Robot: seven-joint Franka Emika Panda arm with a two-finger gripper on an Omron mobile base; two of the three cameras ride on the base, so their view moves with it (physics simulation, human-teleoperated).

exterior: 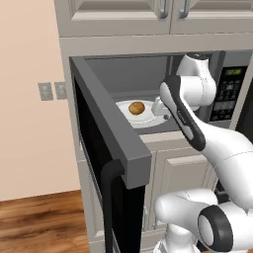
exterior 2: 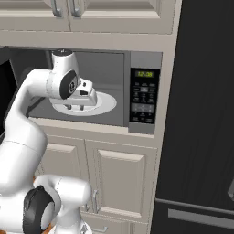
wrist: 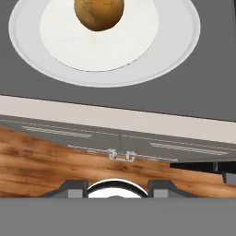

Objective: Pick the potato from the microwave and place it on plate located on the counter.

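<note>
**Potato sitting on dish inside microwave**

Pale cabinets are framing the open microwave (exterior: 148, 74). From the right base camera, the arm is hiding the potato, and the gripper (exterior 2: 75, 108) is pointing down over the dish (exterior 2: 107, 104), its jaws too blocked to judge. Panel writing (exterior 2: 144, 96) is too small to read. Through the hand camera, the potato (wrist: 99, 13) is lying ahead of the fingertips (wrist: 73, 188), cropped at the top. Door (exterior: 106, 148) is open to the left.

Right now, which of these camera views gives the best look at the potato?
The left base view: the whole potato sits unobstructed on the white dish inside the open microwave. The hand view is closer, but cuts off the potato's top at the frame edge. In the right base view, the arm blocks it.
</note>
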